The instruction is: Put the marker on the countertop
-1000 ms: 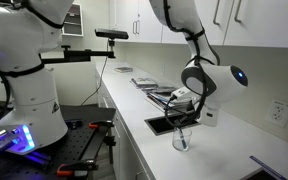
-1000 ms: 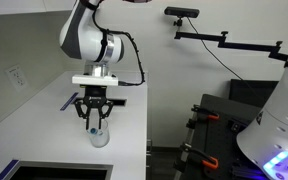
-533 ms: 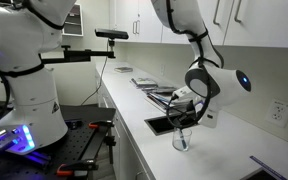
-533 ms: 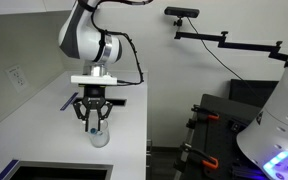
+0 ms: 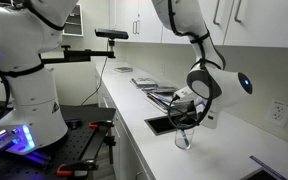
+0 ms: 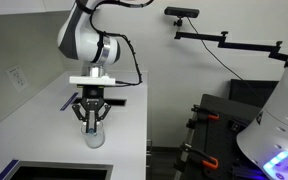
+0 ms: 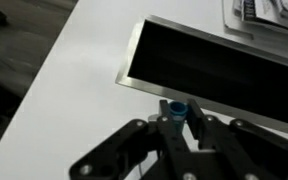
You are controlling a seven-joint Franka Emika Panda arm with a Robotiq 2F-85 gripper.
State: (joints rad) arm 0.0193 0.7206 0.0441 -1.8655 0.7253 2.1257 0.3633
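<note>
Pointing down at a slant over the glass cup (image 6: 92, 139), the gripper (image 6: 91, 122) clamps the marker (image 7: 174, 108).

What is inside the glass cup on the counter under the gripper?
The marker stands in the glass cup, its blue top pinched by the gripper. Its lower end and the cup's bottom are visible below the gripper.

Arm (image 5: 198, 40) reaches down from above; gripper (image 5: 185, 124) hangs over glass (image 5: 182, 143) on white tabletop (image 5: 224, 160), jaws pointing down at a slant. Marker (image 5: 183, 133) barely discernible between them. Dark recess (image 5: 159, 124) just beside glass.
</note>
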